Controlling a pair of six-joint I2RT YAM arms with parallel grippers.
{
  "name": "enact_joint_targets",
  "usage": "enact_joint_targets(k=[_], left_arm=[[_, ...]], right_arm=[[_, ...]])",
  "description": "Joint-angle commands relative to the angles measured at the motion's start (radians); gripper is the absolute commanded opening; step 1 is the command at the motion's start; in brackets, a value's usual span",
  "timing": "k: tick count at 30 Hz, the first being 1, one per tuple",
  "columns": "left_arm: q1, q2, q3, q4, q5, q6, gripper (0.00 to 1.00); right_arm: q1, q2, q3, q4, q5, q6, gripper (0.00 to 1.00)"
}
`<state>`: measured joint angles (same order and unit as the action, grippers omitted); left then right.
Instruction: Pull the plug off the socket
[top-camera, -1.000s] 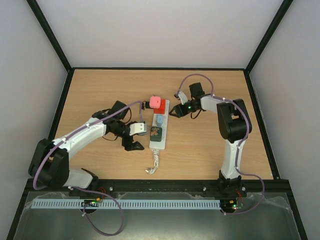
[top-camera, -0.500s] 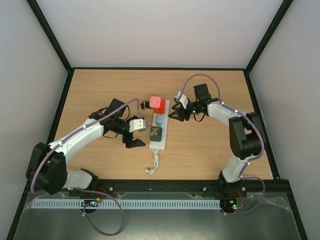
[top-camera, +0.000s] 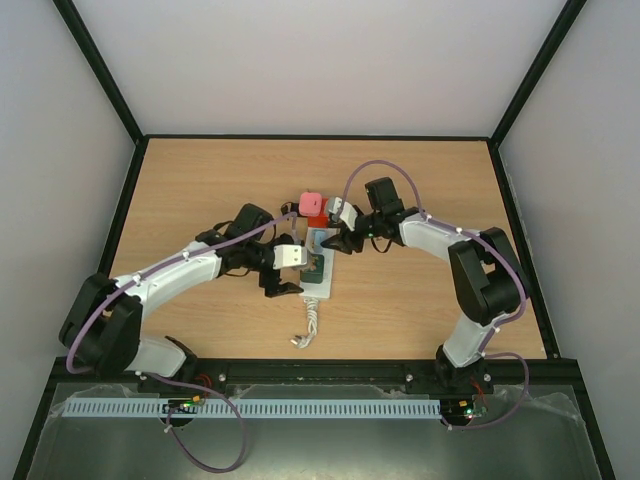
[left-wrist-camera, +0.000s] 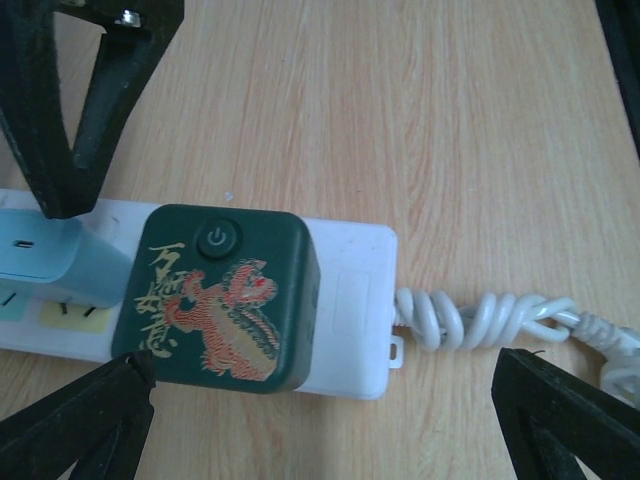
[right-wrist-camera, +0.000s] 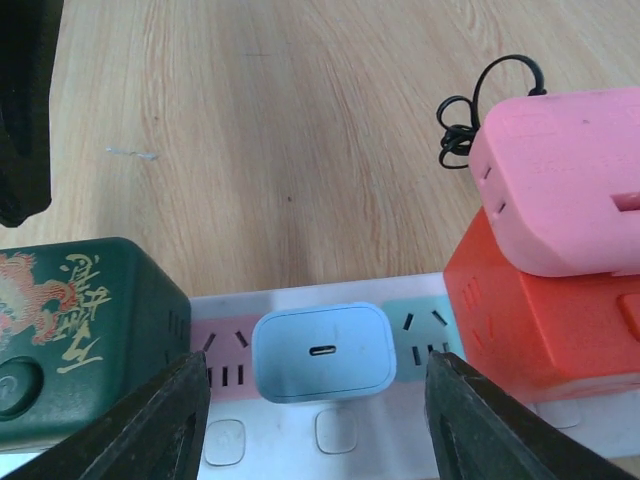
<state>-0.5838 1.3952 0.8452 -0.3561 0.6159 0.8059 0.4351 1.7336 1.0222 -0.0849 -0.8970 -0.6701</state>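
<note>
One socket (left-wrist-camera: 352, 300) at middle of surface (top-camera: 200, 190), lying near-to-far, coiled white cord (left-wrist-camera: 480, 318) at near end. Three outlets filled: dark green cube plug (left-wrist-camera: 215, 300) with dragon print nearest, light blue plug (right-wrist-camera: 322, 352) in middle, red plug (right-wrist-camera: 540, 310) at far end with pink plug (right-wrist-camera: 560, 190) stacked on top. Right end effector (right-wrist-camera: 318, 368) over light blue plug, fingers apart on either side, no clear contact. Left end effector (left-wrist-camera: 320, 372) at socket's left edge by green cube, fingers spread wide, holding nothing
</note>
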Motion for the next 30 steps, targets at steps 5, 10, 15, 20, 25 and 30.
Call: enact_joint_targets(k=[5, 10, 15, 20, 25, 30], left_arm=[[-0.001, 0.035, -0.022, 0.155, -0.043, 0.009, 0.9], [-0.006, 0.07, -0.01, 0.184, -0.053, 0.02, 0.88], [-0.009, 0.11, 0.001, 0.192, -0.053, 0.04, 0.87], [-0.013, 0.145, 0.012, 0.204, -0.051, 0.041, 0.86], [-0.018, 0.172, 0.024, 0.208, -0.05, 0.039, 0.85], [-0.018, 0.188, 0.033, 0.21, -0.033, 0.035, 0.8]], right_arm=[[0.019, 0.053, 0.027, 0.031, 0.024, -0.066, 0.6], [0.024, 0.074, 0.031, 0.019, 0.021, -0.085, 0.59], [0.036, 0.097, 0.037, 0.036, 0.025, -0.079, 0.59], [0.05, 0.131, 0.063, 0.031, 0.025, -0.084, 0.59], [0.051, 0.165, 0.084, 0.021, 0.02, -0.091, 0.57], [0.05, 0.183, 0.085, 0.019, 0.018, -0.09, 0.52]])
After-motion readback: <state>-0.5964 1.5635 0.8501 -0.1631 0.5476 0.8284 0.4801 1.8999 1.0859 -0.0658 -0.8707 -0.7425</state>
